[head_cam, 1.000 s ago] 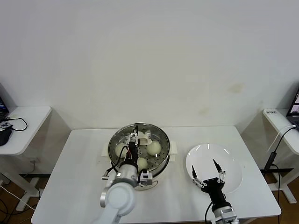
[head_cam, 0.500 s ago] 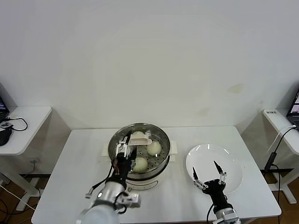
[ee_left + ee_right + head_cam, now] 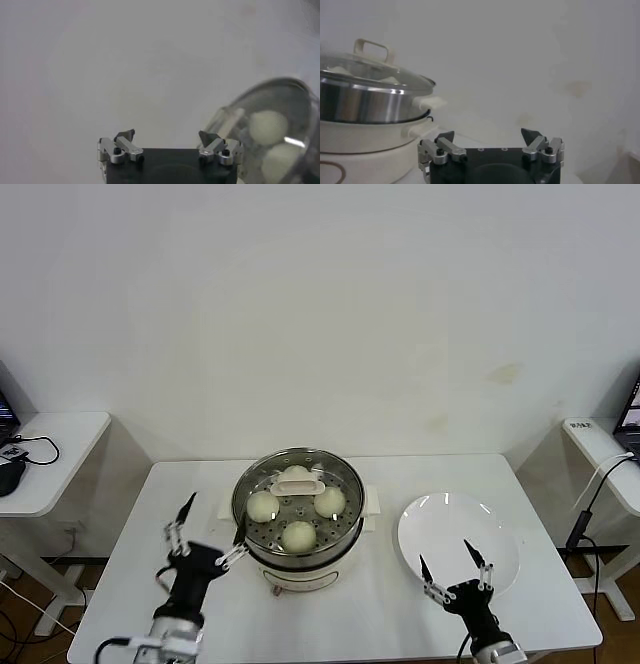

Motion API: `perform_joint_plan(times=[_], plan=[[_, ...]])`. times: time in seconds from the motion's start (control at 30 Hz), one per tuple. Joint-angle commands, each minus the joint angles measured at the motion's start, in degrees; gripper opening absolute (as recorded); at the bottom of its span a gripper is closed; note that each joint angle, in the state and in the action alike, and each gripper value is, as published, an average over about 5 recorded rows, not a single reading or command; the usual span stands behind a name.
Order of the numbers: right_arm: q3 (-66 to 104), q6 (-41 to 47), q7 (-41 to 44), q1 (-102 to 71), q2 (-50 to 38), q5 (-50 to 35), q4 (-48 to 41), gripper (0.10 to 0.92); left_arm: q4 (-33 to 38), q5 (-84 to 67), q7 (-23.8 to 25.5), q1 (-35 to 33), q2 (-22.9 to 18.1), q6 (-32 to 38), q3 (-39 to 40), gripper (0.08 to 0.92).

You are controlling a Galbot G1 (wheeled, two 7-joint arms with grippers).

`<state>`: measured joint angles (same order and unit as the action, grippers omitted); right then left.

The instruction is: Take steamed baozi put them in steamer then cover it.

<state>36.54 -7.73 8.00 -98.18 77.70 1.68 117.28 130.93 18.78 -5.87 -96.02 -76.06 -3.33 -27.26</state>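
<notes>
The steamer (image 3: pixel 298 519) stands on the white counter (image 3: pixel 130 534), toward the middle and a little to the left, its shiny metal pot sitting on a cream base with side handles. The cover (image 3: pixel 297 484) is seated on the pot, its glass showing through to the perforated tray, and its cream bar handle sits toward the back half of the lid. Under the glass lie four buns (image 3: pixel 263 505): one at the left, one at the front, one at the right, and one at the back partly hidden behind the handle. From the right wrist camera the cover (image 3: pixel 370 75) rests level on the pot rim, handle upright. To the right of the steamer, close by but apart from it, a flat white plate (image 3: pixel 458 544) lies on the counter. The left gripper (image 3: pixel 205 531) is held high at the front left, just beside the steamer and touching nothing, jaws spread wide. The right gripper (image 3: pixel 452 565) sits over the near edge of the plate, jaws likewise spread and holding nothing.
</notes>
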Motion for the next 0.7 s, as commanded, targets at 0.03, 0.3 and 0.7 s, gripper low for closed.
perform_joint_plan(times=[0.03,0.3,0.7], plan=[[-0.31,2.2,0.86,-7.04,-6.56,-5.57,1.35,0.823,-4.19,-32.85,-9.75,-19.53,-1.48,14.26,-8.54,0.823],[-0.32,4.69,1.41,-8.69,-6.76,-7.64,2.62,0.823,-7.17,-31.9,-5.98,-22.25,0.09,18.47,-9.47,0.823],[-0.81,7.61,0.89,-8.87,-5.95,-7.22,4.1,0.823,-6.31,-30.9,-5.19,-21.69,-0.24,16.36,-8.93,0.823]])
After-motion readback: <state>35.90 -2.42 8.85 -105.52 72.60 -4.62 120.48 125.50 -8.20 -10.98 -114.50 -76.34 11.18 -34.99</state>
